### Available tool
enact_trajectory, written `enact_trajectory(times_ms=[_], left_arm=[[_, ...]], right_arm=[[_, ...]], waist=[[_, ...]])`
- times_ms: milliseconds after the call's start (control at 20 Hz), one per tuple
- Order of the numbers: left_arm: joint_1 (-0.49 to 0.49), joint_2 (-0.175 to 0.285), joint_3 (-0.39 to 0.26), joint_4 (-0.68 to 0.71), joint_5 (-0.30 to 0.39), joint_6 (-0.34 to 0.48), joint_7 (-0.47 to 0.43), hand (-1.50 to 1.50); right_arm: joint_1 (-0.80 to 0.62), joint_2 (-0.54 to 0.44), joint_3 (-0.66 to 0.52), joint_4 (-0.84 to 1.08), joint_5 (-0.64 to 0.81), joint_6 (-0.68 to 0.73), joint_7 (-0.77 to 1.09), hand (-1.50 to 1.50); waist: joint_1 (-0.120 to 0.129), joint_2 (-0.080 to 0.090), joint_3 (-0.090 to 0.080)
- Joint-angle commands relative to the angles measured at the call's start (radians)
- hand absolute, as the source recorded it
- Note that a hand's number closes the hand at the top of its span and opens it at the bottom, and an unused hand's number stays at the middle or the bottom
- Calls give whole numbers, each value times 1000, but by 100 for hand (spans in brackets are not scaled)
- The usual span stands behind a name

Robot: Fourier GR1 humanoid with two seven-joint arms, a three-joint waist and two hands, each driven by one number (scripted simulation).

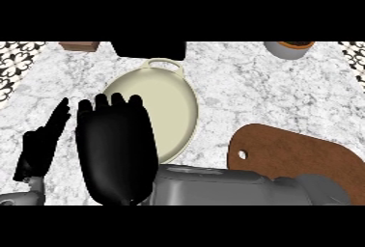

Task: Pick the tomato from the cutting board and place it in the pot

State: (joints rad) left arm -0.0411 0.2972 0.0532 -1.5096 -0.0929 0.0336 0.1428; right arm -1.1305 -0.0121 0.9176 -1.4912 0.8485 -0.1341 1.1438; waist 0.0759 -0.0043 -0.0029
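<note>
The unseen tomato, soft and slick, wants cupping round its middle; the right hand (118, 154) hangs over the pot (173, 108), fingers curled under.

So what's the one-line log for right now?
right hand over pot, left side | left hand resting open, far left | cutting board at right | tomato not seen

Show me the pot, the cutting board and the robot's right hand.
pot (175, 111), head view, its bare inside
cutting board (299, 154), head view, its bare brown top
right hand (114, 154), head view, the back of the hand
</note>
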Motion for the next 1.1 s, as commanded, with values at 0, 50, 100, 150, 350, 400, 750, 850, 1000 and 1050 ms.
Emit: enact_trajectory(times_ms=[0, 50, 100, 150, 350, 400, 750, 850, 1000, 1050], left_arm=[[-14, 4, 17, 3, -3, 11, -3, 0], [18, 1, 14, -10, 5, 0, -7, 0], [50, 8, 13, -17, 7, -13, -28, 0], [7, 5, 16, -24, 8, -2, 14, 0], [16, -8, 0, -2, -18, 7, -11, 0], [-30, 0, 7, -31, -4, 1, 45, 0], [33, -9, 11, -47, -9, -1, -10, 0], [-1, -14, 2, -8, -34, 13, -12, 0], [-18, -11, 1, -29, -18, -5, 12, 0], [-42, -2, 17, -11, -2, -16, 31, 0]], right_arm=[[-92, 11, -26, 80, -48, -141, 144, 150], [-91, 11, -3, 94, -47, -156, 153, 150], [-107, 11, -52, 112, -59, -163, 122, 150], [-133, 11, -79, 193, -95, -169, 72, 150], [-155, 12, -65, 348, -116, -259, -27, 150], [-166, 12, -59, 359, -147, -268, -12, 150], [-213, 12, -100, 659, -290, -337, -278, 150], [-213, 12, -84, 723, -308, -366, -328, 150], [-244, 12, -74, 849, -318, -306, -385, 150], [-199, 12, -80, 830, -363, -378, -429, 150]], waist=[[-4, 6, 0], [-7, 5, 0], [-6, 5, 0], [-3, 10, 0], [-14, 14, 0], [-10, 13, 1], [6, 20, 1], [3, 25, 0], [19, 30, 0], [19, 32, 0]])
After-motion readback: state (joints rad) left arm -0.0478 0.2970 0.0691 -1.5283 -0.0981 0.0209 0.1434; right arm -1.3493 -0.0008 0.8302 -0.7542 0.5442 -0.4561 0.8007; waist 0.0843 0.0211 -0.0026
